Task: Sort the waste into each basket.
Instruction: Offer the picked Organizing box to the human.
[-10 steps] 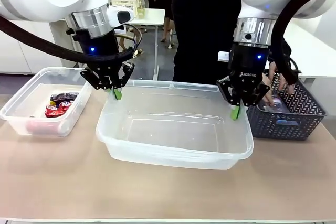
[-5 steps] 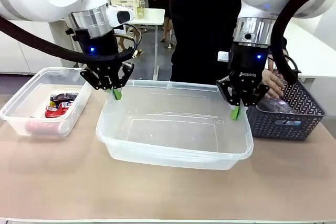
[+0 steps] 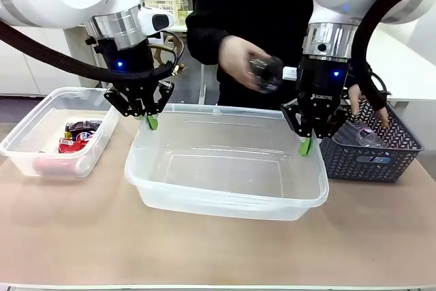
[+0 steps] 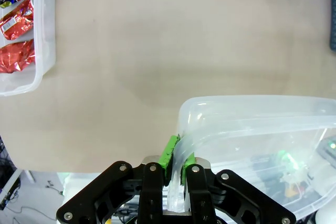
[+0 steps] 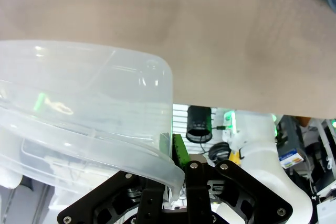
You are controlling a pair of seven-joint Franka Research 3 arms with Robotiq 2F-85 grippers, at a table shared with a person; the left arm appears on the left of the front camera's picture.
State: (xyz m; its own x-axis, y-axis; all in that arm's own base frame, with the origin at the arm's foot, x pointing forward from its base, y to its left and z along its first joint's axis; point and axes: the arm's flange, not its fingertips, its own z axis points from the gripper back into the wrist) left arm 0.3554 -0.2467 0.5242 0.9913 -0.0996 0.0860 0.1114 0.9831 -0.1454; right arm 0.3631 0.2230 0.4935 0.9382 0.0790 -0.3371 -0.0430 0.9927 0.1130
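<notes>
beige table (image 3: 225, 257) below a large clear tub (image 3: 225, 202) held up by both grippers, white cabinets (image 3: 27, 66) behind.

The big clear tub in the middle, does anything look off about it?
Slightly: the large clear tub is pinched at its far corners by the left fingers and right fingers, and its rim bends at the left pinch. No cracks or spills visible.

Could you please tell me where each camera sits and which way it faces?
Front view: fixed between the arms, facing across the table at the person; both arms show.
Left wrist view: on the left wrist, looking down past the left gripper at the table.
Right wrist view: likewise, past the right gripper.
All three share the large clear tub, rim pinched by each gripper.
</notes>
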